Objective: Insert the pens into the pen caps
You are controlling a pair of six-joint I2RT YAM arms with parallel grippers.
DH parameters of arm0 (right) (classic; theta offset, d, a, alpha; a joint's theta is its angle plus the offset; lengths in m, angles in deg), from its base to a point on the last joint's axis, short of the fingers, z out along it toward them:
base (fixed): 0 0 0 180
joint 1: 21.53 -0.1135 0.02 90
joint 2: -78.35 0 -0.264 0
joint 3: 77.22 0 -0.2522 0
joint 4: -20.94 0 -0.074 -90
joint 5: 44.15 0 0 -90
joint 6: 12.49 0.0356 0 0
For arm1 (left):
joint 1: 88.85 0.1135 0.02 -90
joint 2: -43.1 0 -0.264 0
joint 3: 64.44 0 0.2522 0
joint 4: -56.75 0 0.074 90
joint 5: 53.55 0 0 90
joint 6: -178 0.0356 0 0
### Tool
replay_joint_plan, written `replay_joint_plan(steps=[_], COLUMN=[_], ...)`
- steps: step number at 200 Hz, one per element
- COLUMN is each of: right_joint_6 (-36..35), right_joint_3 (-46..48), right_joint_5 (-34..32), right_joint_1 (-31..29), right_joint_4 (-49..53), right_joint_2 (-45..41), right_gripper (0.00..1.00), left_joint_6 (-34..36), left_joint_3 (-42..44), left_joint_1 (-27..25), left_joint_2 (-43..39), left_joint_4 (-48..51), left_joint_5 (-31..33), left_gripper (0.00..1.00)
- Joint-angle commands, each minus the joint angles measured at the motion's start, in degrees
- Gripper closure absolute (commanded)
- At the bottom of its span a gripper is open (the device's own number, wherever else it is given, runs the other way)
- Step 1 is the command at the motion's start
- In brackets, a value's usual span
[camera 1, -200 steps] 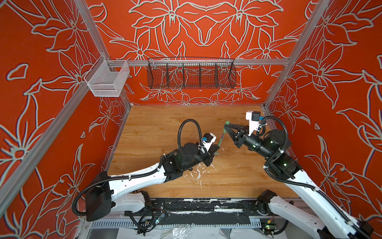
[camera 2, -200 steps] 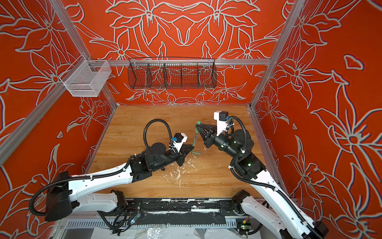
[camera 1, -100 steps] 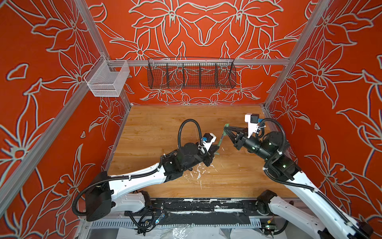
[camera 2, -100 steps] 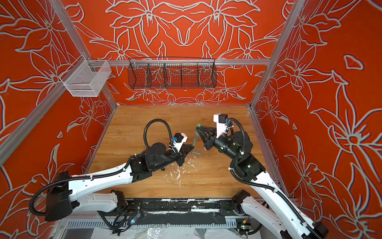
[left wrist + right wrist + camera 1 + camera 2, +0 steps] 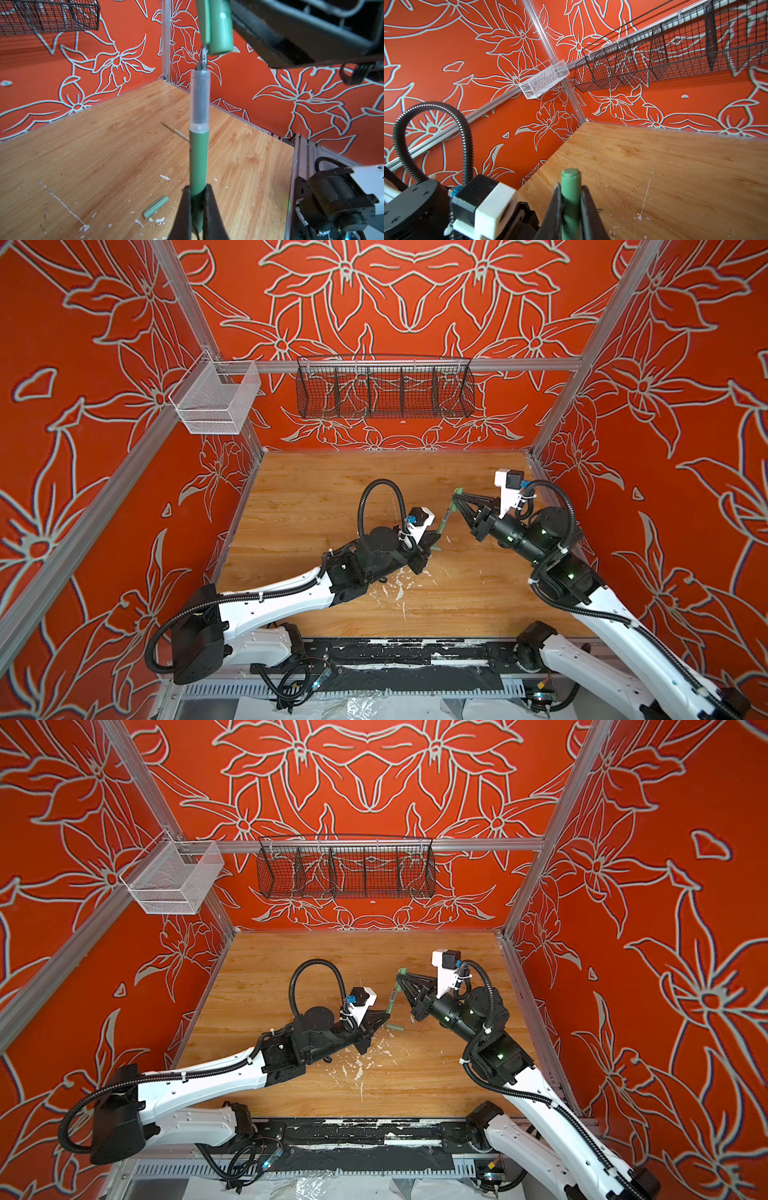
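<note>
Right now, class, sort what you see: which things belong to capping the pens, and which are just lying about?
Belong to the job:
- green pen, held
- green cap, held just above its tip
- loose cap
- tan pen

Just lying about:
- black basket
- white basket
- paint flecks
</note>
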Motion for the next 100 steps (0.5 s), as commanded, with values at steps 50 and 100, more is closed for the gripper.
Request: replay_joint_plan(steps=[50,100], right_joint_6=[-0.02,0.37], right_joint_3=[-1.75,-2.05], right_joint_5=[-0.19,1.33], right_joint_1=[-0.26,-0.30], right_joint_4=[-4.67,-4.98], right_joint_2=[1.64,1.99], right_gripper=[1.00,1.00], left_joint_6=[0.58,0.75], left_joint_3=[-2.00,-2.27], left_joint_1=[-0.14,-0.13], left_joint_2=[0.58,0.95], left_joint_4=[-0.24,-0.31], left_joint_5=[-1.31,-1.22], left_gripper=[1.00,1.00])
